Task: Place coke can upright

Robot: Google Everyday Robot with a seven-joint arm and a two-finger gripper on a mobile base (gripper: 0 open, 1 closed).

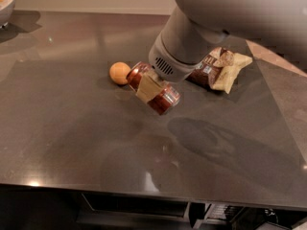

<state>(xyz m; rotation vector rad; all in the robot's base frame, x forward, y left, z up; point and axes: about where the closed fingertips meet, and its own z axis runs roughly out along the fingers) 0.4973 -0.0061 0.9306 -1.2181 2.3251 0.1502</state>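
Gripper (149, 87) at centre of view, below thick grey arm (192, 42). Clamps can (168, 99) across its middle, with one cream pad (144, 86) lying over the side. Holds can tilted, nearly on its side, upper end toward orange (119, 73), lower end pointing down and to right of view. Seems to hang just above table (72, 128), judging by the shadow beneath; contact hard to tell. Sits just beside orange, with chip bag (218, 68) behind and bowl (5, 8) in far top-left corner. Probably light, thin-walled and smooth: slips easily, dents under a hard squeeze, rolls if laid down. Best held across curved side at mid-height, leaving one flat end free to meet table.
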